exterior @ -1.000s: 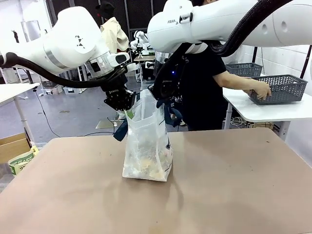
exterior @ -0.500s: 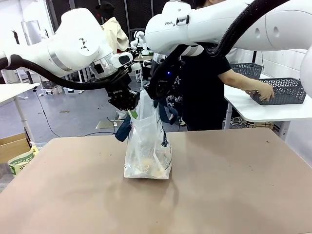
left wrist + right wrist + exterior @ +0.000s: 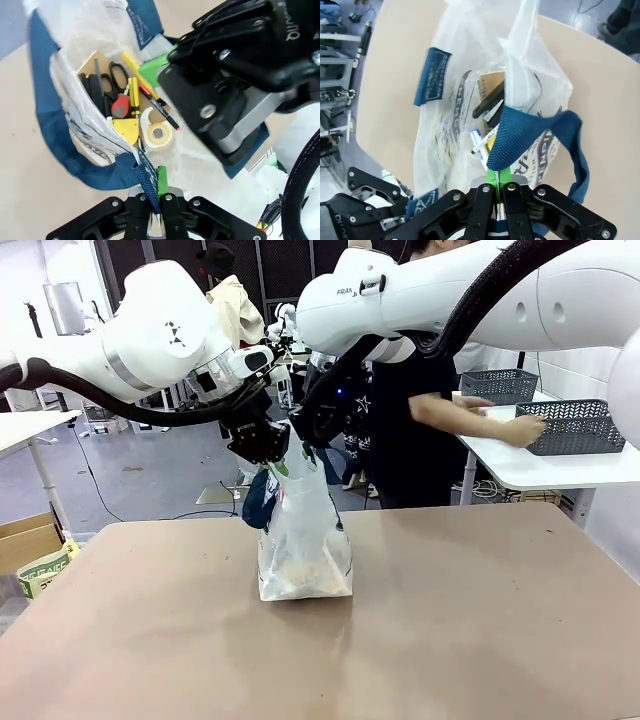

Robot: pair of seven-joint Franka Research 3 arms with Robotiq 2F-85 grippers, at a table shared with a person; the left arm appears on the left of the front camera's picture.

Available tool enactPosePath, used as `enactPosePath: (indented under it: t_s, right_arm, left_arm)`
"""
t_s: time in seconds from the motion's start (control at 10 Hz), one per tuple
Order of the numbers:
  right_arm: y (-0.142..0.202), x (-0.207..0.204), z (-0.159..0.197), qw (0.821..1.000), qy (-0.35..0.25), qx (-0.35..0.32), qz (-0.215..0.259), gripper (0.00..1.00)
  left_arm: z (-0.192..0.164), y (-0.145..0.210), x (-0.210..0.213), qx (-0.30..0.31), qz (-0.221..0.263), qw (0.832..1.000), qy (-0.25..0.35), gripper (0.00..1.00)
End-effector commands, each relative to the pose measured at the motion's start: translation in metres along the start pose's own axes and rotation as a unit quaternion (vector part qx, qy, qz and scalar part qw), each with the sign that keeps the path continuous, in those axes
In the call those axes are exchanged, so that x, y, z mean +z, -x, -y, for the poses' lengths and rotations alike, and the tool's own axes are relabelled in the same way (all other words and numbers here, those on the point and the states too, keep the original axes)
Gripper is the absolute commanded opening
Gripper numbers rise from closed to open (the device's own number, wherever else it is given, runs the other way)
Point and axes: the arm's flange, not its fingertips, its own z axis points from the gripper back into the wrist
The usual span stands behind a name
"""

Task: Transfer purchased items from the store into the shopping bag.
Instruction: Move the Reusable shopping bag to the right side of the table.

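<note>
The bag stands on the table, well apart from the basket on the side table, where a person's hand rests. The items lie in its bottom: tape, scissors, pens.

The left claw is pressed together on a navy strap; the right claw pinches the other strap the same way.

The walls are thin clear film, soft and slippery, and likely to sag or fold shut if let go. The woven straps look far tougher, so they are the place to hold. The load seems light but loose (scissor tips could poke the film), so a lift should probably be level and slow.
</note>
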Motion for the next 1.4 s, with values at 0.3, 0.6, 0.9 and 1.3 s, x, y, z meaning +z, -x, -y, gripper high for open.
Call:
enactPosePath:
  t_s: [0.3,0.6,0.9,1.3]
  right_arm:
    - [-0.004,-0.008,-0.004,0.999,-0.036,-0.035,0.019,0.00]
    - [-0.005,-0.008,-0.004,0.998,-0.041,-0.046,0.022,0.00]
    - [-0.005,-0.008,-0.004,0.997,-0.044,-0.062,0.023,0.00]
    - [-0.007,-0.010,-0.003,0.996,-0.043,-0.076,0.022,0.00]
  left_arm:
    - [-0.003,-0.003,0.000,0.004,0.042,0.999,0.020,0.00]
    - [-0.009,-0.005,-0.002,0.005,0.044,0.999,0.016,0.00]
    - [-0.011,-0.003,-0.001,-0.026,0.051,0.998,0.019,0.00]
    - [-0.012,0.005,0.004,-0.031,0.068,0.996,0.048,0.58]
